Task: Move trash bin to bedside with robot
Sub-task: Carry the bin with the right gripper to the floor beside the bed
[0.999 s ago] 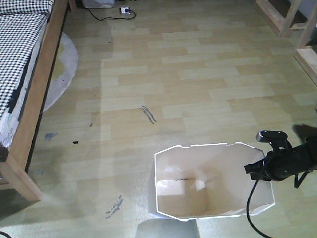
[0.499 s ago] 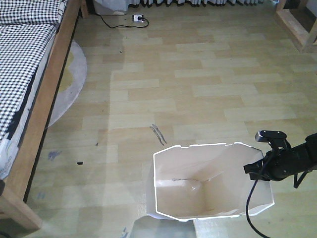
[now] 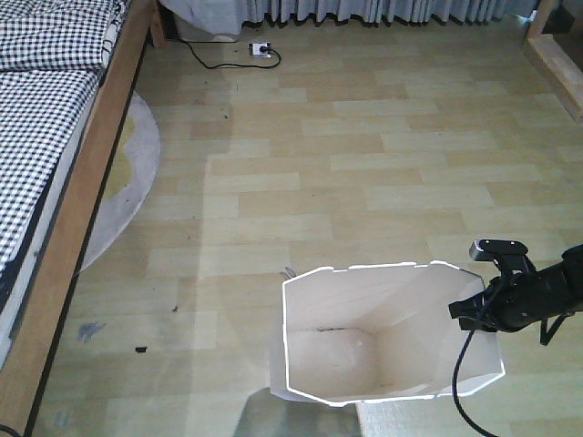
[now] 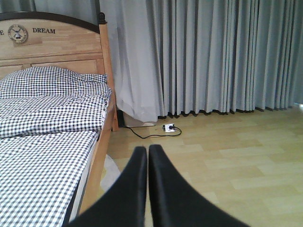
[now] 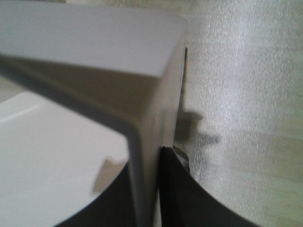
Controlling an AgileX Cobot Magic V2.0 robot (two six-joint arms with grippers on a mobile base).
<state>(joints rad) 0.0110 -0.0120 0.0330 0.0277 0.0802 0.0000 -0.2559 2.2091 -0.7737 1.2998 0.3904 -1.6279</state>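
Observation:
The white trash bin (image 3: 364, 355) with an angular rim stands low in the front view, cream inside. My right gripper (image 3: 475, 314) is shut on its right rim; in the right wrist view (image 5: 151, 161) one finger sits inside the bin wall (image 5: 142, 137) and one outside. The bed (image 3: 55, 137) with its wooden frame and black-and-white checked cover runs along the left; it also shows in the left wrist view (image 4: 47, 142). My left gripper (image 4: 147, 151) is shut and empty, pointing level at the curtains beside the bed.
A grey round rug (image 3: 127, 173) lies by the bed frame. A power strip with a black cable (image 3: 262, 50) lies at the far wall under grey curtains (image 4: 213, 56). A wooden furniture piece (image 3: 556, 45) stands at the far right.
The whole view has moved forward: the floor, bed and power strip slid toward the bottom of the front view. The bin and right gripper kept their place in the picture.

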